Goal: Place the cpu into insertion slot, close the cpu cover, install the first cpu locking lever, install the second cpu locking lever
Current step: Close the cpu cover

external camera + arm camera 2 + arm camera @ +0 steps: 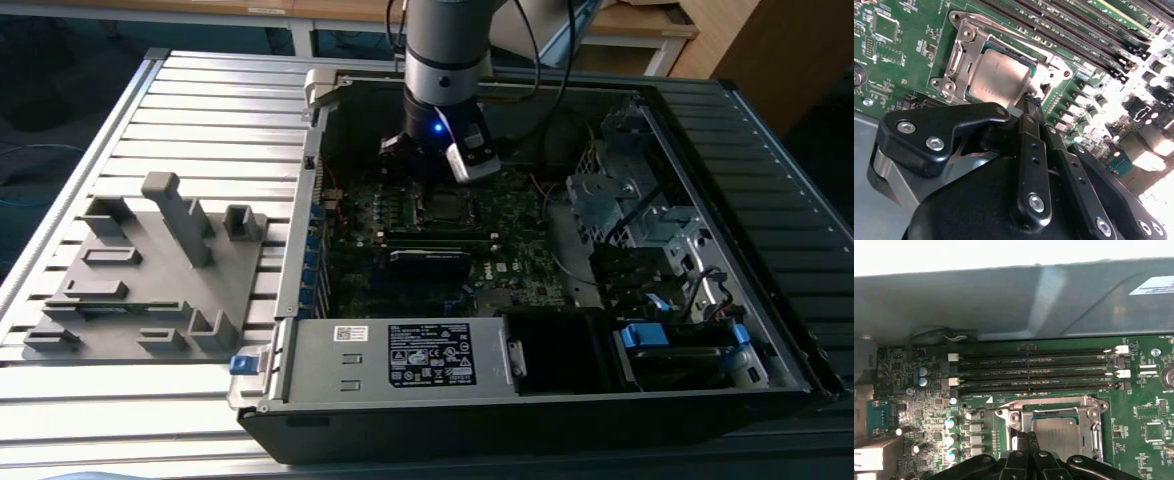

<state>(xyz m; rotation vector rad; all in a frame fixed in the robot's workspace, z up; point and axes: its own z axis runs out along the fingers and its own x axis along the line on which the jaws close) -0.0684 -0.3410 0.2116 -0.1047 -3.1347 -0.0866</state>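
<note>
The cpu (1001,80) lay flat on the motherboard (899,60), framed by the cpu cover (961,55) lowered over it. Your gripper (1030,102) stood at the cover's edge, fingers pinched together with nothing visible between them. Judging from that, lever work called for a low, short stroke. Memory slots (1069,35) flanked one side, capacitors (1089,107) crowded another, and barer board lay opposite.

- Arm (447,45): a round silver-grey tube with a darker grey band, and black cables (534,50) hanging beside it.
- Wrist: a small blue light (438,127) and a white block (474,160).
- Gripper (1031,102): matte black linkage bars with silver screw heads (1036,201) at the pivots. Slim fingers (1030,150) are dotted with small holes.
</note>
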